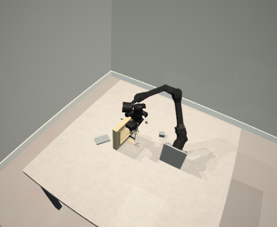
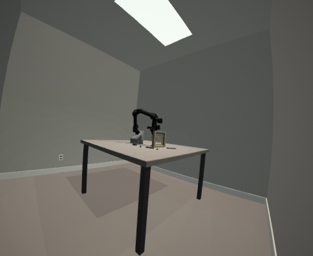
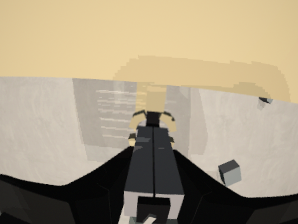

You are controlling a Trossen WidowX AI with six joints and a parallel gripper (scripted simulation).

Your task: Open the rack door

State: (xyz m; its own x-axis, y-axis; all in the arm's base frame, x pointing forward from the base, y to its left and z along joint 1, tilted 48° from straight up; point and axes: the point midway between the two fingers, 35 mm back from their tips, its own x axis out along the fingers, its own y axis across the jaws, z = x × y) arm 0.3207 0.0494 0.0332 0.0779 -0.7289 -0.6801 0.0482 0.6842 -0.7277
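The tan rack frame (image 1: 117,139) (image 2: 164,139) (image 3: 150,35) stands upright on the table; its top edge fills the upper part of the wrist view. Its slatted door (image 1: 125,136) looks flush with the frame, though the arm partly covers it. My gripper (image 1: 135,129) (image 3: 152,153) is in front of the door and points down. It is shut on the upright handle, whose dark grey body (image 3: 154,170) shows between the fingers in the wrist view. The handle's turn angle is hard to tell. In the exterior view the handle is too small to make out.
A grey tilted panel (image 1: 173,156) stands by the arm's base. A small grey block (image 1: 162,133) (image 3: 230,173) lies between rack and base. A flat grey plate (image 1: 102,139) lies behind the rack. Small dark pieces (image 1: 146,122) (image 3: 265,100) lie near the rack's far end.
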